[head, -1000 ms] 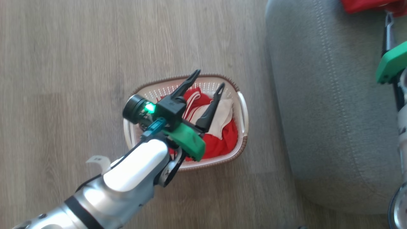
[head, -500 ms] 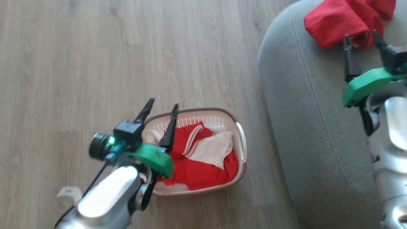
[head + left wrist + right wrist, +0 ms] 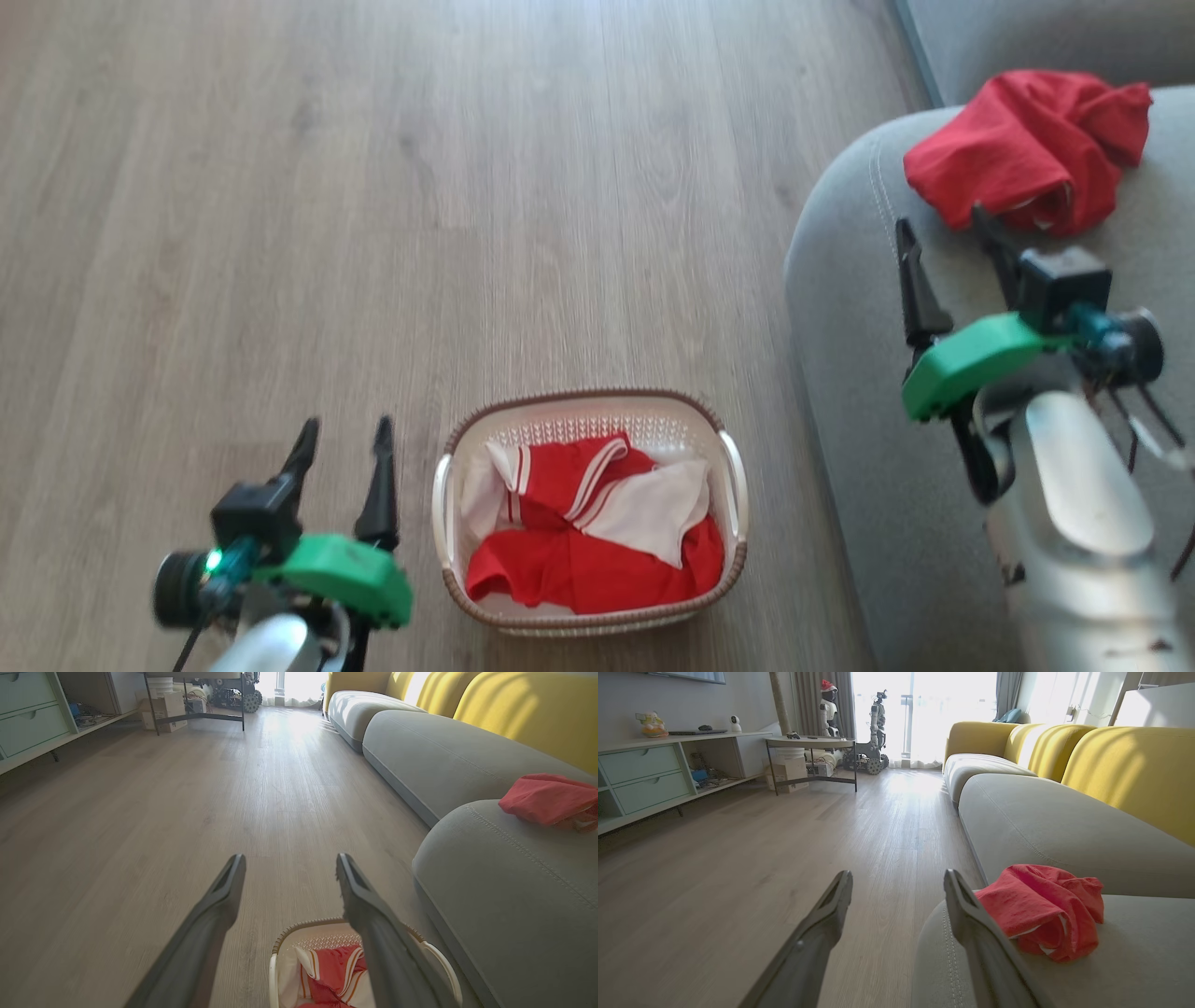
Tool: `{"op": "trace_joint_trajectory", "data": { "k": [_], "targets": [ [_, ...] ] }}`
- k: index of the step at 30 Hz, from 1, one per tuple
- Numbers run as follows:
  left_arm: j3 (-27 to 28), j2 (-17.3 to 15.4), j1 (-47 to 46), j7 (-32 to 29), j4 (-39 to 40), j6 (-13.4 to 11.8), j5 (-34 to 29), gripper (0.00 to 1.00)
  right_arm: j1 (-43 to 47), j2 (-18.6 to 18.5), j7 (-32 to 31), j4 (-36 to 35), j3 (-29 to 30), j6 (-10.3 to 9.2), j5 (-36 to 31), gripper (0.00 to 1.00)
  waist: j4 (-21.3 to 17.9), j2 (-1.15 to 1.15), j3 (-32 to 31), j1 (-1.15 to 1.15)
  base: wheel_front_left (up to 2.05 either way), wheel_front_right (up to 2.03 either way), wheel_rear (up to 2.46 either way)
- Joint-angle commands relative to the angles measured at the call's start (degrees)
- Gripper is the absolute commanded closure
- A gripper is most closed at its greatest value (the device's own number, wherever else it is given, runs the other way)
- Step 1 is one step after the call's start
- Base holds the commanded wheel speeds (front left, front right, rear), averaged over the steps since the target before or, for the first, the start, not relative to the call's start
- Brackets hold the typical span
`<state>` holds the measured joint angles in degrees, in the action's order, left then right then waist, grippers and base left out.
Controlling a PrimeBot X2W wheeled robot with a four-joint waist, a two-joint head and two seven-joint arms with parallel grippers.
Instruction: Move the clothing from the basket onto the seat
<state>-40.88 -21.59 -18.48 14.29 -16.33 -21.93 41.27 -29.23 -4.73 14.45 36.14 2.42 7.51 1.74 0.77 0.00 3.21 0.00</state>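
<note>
While beside basket (image 3: 583,397), left gripper (image 3: 345,429) agape

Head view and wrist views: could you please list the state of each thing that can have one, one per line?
Basket: upright on the floor, partly filled.
Clothing in the basket: crumpled, not yet moved.
Red garment: crumpled, lying on the seat.
Left gripper: open, empty, beside the basket.
Right gripper: open, empty, at the seat's edge, near the red garment.
</note>
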Motion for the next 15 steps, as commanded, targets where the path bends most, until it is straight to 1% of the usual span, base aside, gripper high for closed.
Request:
{"op": "trace_joint_trajectory", "data": {
  "k": [1,5,9,15],
  "targets": [
    [3.51,-2.43,0.04,0.7,2.15,-0.88,-0.39,0.0,0.51,1.11,0.54,-3.26,-0.95,-0.02,0.29,0.0,0.55,0.0,-1.79,0.0,0.0,0.0,0.0],
    [5.3,-3.34,4.37,0.7,3.62,-1.67,-0.31,0.0,5.5,1.75,0.54,-6.29,-1.26,-0.02,0.88,0.0,1.2,0.0,-3.71,0.0,0.0,0.0,0.0],
    [6.57,-4.55,7.65,0.71,5.05,-2.19,-0.32,0.0,10.14,1.82,0.54,-9.83,-3.08,-0.02,4.16,0.0,1.75,0.0,-4.72,0.0,0.0,0.0,0.0],
    [7.93,-6.02,11.8,0.71,6.54,-2.1,-0.04,0.0,15.7,1.84,0.4,-13.33,-5.85,-0.02,6.75,0.0,1.9,0.0,-5.67,0.0,0.0,0.0,0.0]
  ]
}}
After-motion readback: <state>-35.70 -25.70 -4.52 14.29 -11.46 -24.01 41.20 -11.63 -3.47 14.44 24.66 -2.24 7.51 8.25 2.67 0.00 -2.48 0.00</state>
